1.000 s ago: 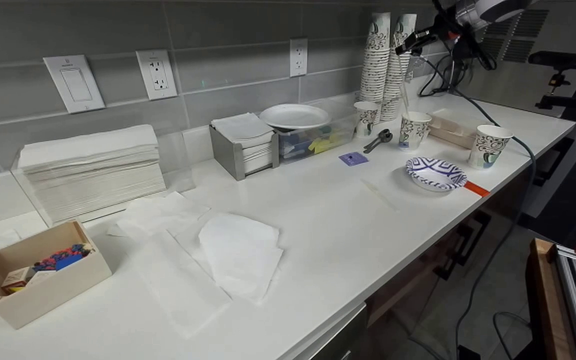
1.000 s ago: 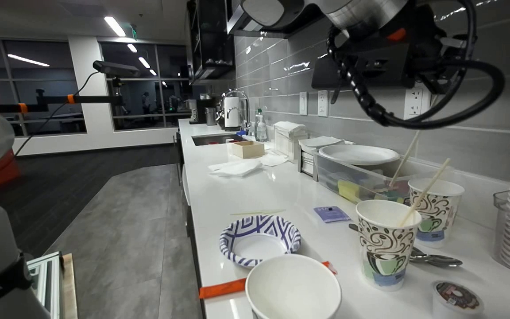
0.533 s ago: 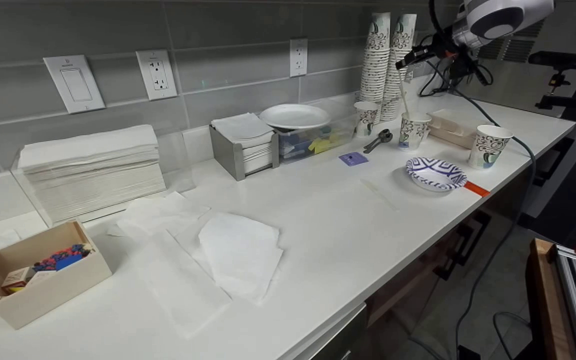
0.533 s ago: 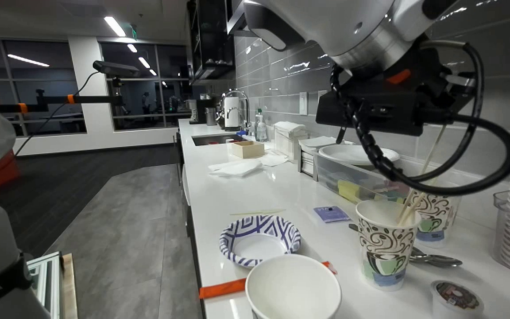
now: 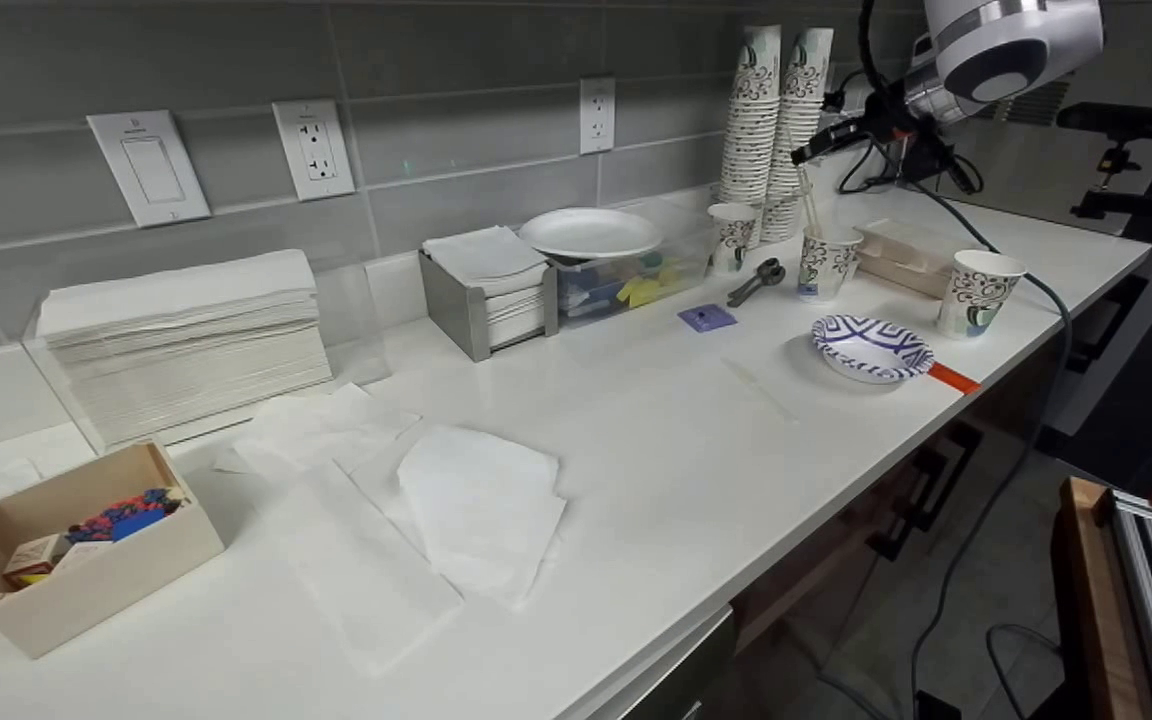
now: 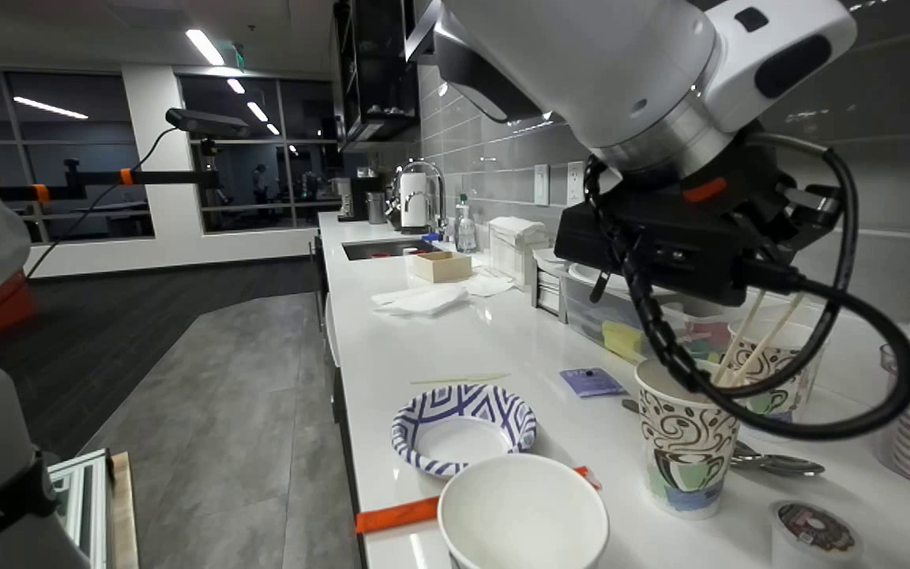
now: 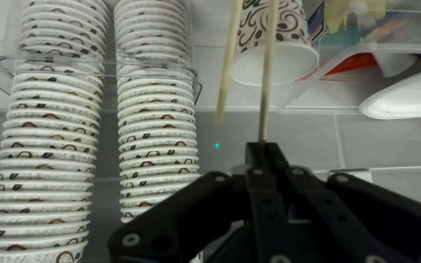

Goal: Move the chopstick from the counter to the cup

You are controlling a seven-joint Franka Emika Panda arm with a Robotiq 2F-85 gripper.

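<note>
"Walk me across your wrist view, left to right."

"Two cup stacks (image 7: 157, 120) first. Then a spare stick (image 7: 228, 65), its near end touching nothing. Beside it, the chopstick (image 7: 268, 76), pale and straight, running into my gripper (image 7: 264, 147): fingertips pinched together on its end, hardly more than its thickness between them. Furthest right, the clear bin (image 7: 397, 48)."

"And the chopstick's other end?"

"Both exterior views show it off the counter (image 6: 423, 348), slanting down to the upright cup (image 6: 686, 454). It looks to be inside the rim, next to the spare stick, but a cable (image 6: 814, 432) crosses in front, so I can't tell how deep."

"Which step would you call that?"

"Placing, nearly finished, I'd judge."

"Next move?"

"I'd lower a little until the tip finds the bottom, ease my fingers apart, then back straight up. Dragging sideways could tip the cup or snag the spare stick."
</note>
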